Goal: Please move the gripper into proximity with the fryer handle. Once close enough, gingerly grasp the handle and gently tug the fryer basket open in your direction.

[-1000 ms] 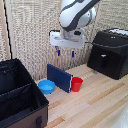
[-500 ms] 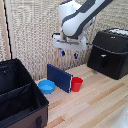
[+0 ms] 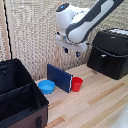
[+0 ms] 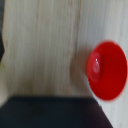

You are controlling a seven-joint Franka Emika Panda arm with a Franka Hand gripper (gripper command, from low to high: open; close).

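My gripper [image 3: 72,52] is the white block at the end of the arm, high above the table at the exterior view's middle. Its two dark-tipped fingers [image 3: 66,50] stand apart with nothing between them. The black boxy fryer [image 3: 109,53] stands at the exterior view's right. Its short black handle [image 3: 103,60] sticks out of the front face, on the fryer basket [image 3: 102,65], which looks closed. The gripper is well to the left of the handle and above it. The wrist view shows neither fryer nor fingers.
A red cup [image 3: 76,84], a dark blue upright board [image 3: 59,77] and a blue bowl [image 3: 46,87] sit on the wooden table [image 3: 95,102] below the gripper. A large black compartmented case [image 3: 17,97] fills the left. The wrist view shows the red cup [image 4: 107,68].
The gripper has shifted slightly toward the exterior view's right, toward the fryer. Nothing on the table has moved.
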